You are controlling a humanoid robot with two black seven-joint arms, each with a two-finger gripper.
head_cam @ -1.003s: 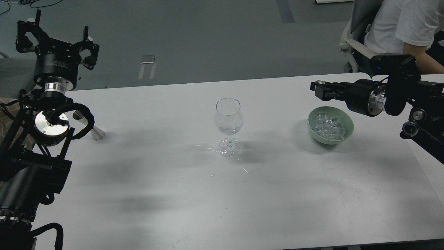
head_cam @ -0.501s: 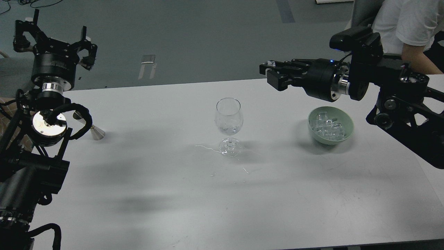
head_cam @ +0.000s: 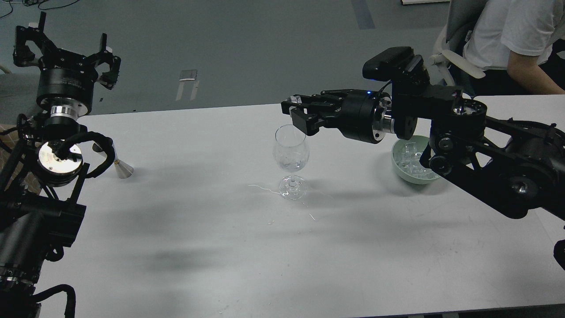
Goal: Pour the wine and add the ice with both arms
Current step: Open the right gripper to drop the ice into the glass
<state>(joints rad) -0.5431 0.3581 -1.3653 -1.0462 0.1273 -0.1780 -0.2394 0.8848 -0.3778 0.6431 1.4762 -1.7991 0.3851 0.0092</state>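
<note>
A clear wine glass (head_cam: 290,152) stands at the table's middle with a little clear liquid in it. A green bowl (head_cam: 399,168) of ice cubes (head_cam: 410,161) sits to its right, partly hidden behind my right arm. My right gripper (head_cam: 295,109) hovers just above the glass's rim, at its right side, shut on a small clear ice cube (head_cam: 296,100). My left gripper (head_cam: 66,44) is open and empty, raised at the far left beyond the table's back edge. A metal jigger (head_cam: 119,167) lies on the table below it, partly hidden by my left arm.
The white table (head_cam: 220,247) has small wet streaks (head_cam: 265,189) around the glass's foot. A seated person in a white shirt (head_cam: 512,31) is at the back right, next to the table's corner.
My right arm has swung left from above the bowl to just above the glass, carrying the ice cube. The left arm has barely moved.
</note>
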